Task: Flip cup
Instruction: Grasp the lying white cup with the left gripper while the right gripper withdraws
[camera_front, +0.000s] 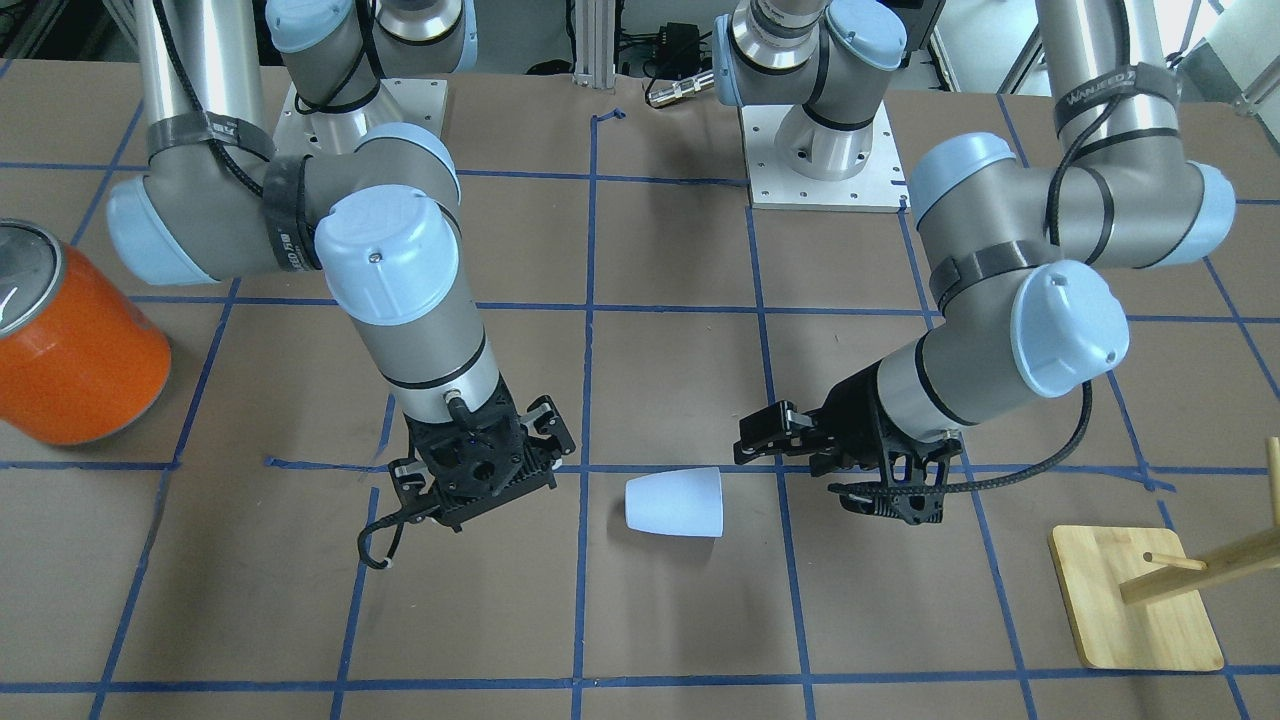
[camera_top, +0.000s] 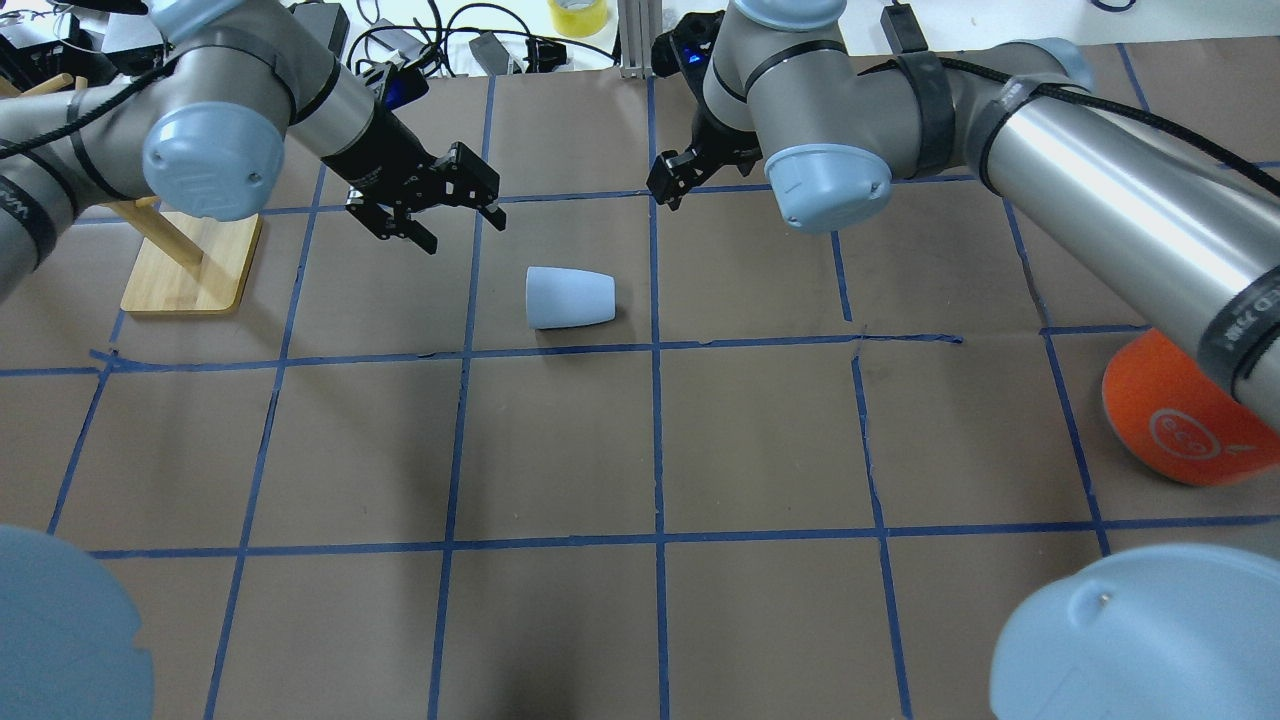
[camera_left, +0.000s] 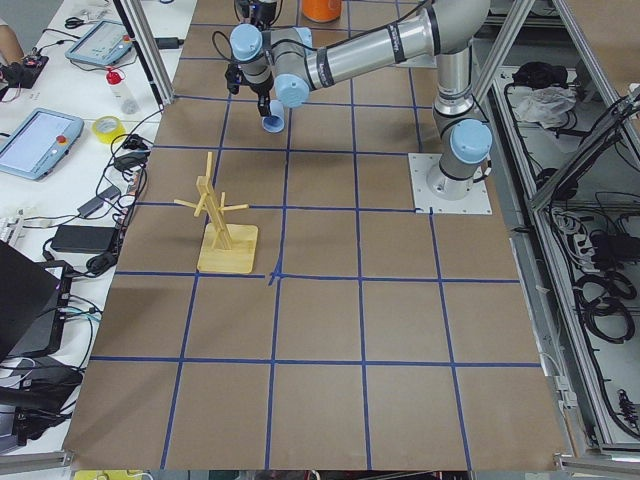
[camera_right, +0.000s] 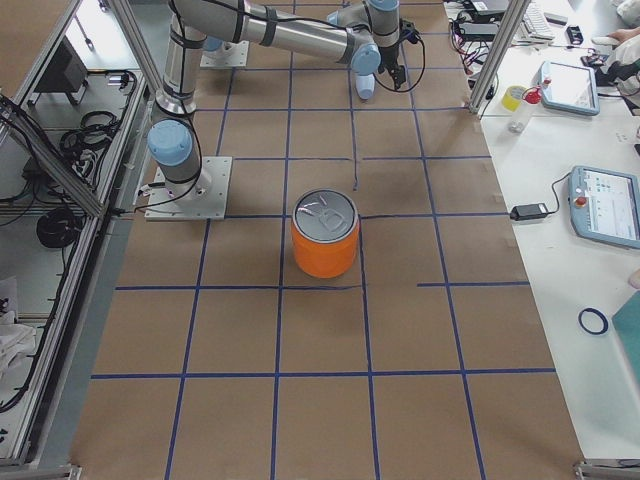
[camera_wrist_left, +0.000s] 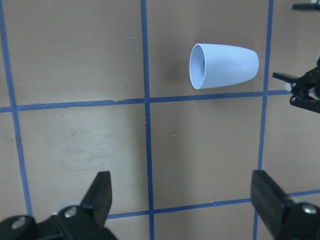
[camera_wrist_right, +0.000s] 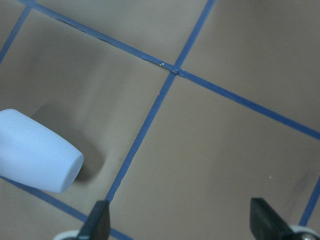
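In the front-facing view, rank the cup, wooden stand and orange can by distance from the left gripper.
From the left gripper:
1. cup, on its side just beside it.
2. wooden stand, farther out on the robot's left.
3. orange can, far across on the robot's right.

cup (camera_wrist_left: 227, 66): matt plastic, seemingly | table (camera_top: 760, 440): matt brown paper | stand (camera_front: 1110, 620): bare wood

Found cup (camera_top: 570, 298) on its side on table (camera_top: 760, 440), mouth toward robot's left, between left gripper (camera_wrist_left: 182, 200) and right gripper (camera_wrist_right: 177, 220), touching neither. Logged can (camera_top: 1170, 420) well off to robot's right, wooden stand (camera_top: 190, 275) well off left.
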